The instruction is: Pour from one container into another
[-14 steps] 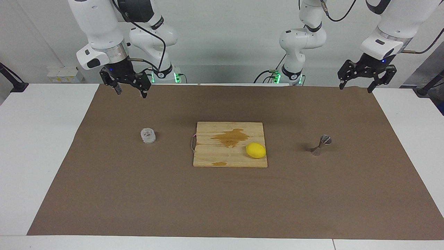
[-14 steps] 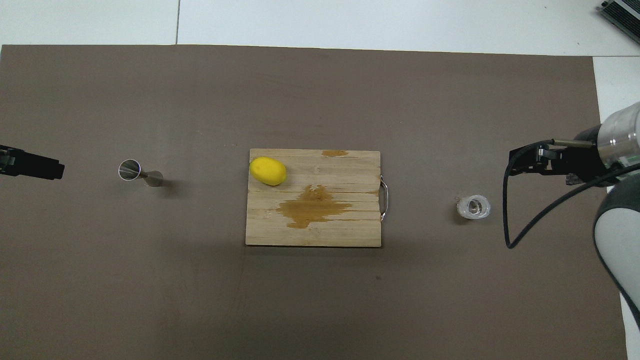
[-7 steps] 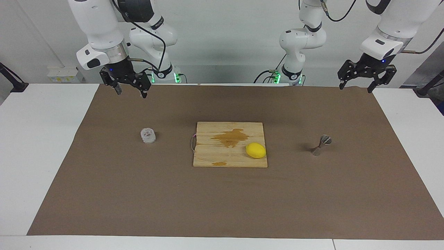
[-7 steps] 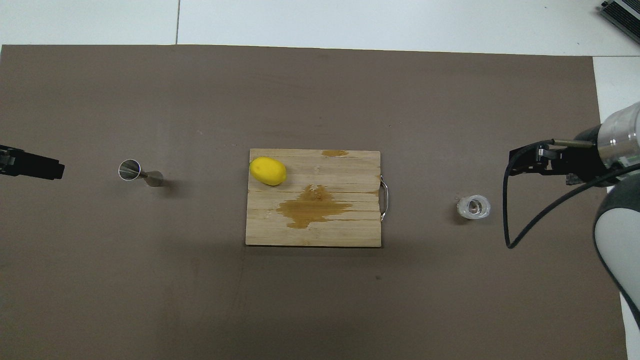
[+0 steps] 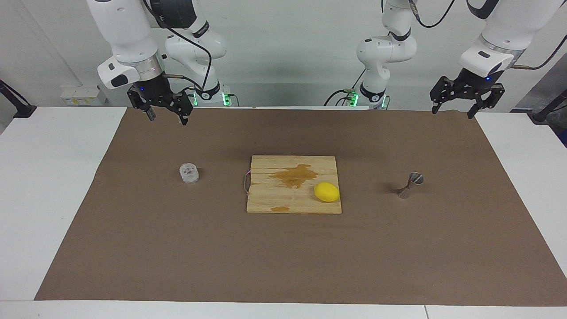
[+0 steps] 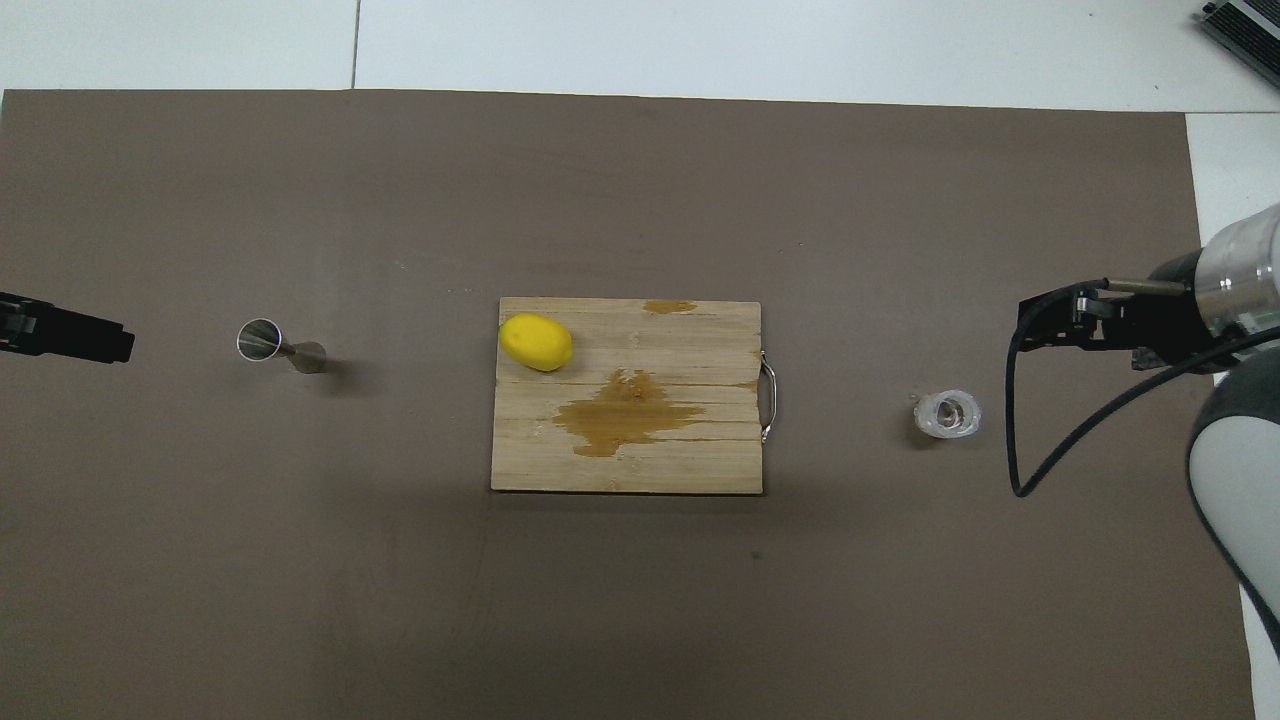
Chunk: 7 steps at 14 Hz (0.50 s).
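A pale wooden cutting board (image 5: pixel 294 184) bearing a yellow lemon (image 5: pixel 327 192) is seen between the bumpy clear glass cup (image 5: pixel 189 173) and the shiny steel hourglass jigger (image 5: pixel 410 184) on the brown-covered desk (image 5: pixel 283 261); open cover is left all around. Both tools are held wide and empty near the robots' edge, the right tool (image 5: pixel 166 115) above the cup's end, the left tool (image 5: pixel 454 109) above the jigger's; the jigger's open mouth (image 6: pixel 259 339) is shown in both views.

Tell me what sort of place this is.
Probably a robotics lab test bench dressed as a kitchen or bar counter: two white robot arms at a white table covered by brown paper, with a wooden cutting board, a yellow lemon and an hourglass-shaped steel jigger.
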Motion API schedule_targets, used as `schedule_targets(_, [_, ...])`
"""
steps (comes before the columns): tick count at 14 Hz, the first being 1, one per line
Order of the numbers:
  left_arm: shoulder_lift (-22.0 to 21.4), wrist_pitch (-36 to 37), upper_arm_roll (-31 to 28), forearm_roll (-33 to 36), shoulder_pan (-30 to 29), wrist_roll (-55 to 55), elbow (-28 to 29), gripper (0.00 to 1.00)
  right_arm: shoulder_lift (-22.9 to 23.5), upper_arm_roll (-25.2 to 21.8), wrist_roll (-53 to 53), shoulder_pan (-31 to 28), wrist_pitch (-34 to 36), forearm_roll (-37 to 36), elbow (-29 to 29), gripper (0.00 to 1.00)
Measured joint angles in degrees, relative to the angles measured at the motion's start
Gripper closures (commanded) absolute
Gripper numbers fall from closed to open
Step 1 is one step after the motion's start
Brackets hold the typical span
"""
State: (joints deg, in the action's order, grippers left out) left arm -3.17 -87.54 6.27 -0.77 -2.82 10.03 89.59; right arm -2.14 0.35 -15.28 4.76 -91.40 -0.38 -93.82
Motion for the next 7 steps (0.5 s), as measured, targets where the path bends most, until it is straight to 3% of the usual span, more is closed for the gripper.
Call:
schedule_targets(4, [1.85, 0.03, 0.04, -1.28, 0.0, -7.39, 0.18, 0.0, 0.0, 0.0, 0.0, 0.0, 0.0, 0.0, 0.0, 0.0])
schedule_targets(7, [5.59, -0.05, -0.06, -3.31, -0.03, -14.57, 0.21, 0.0, 0.0, 0.0, 0.0, 0.0, 0.0, 0.0, 0.0, 0.0])
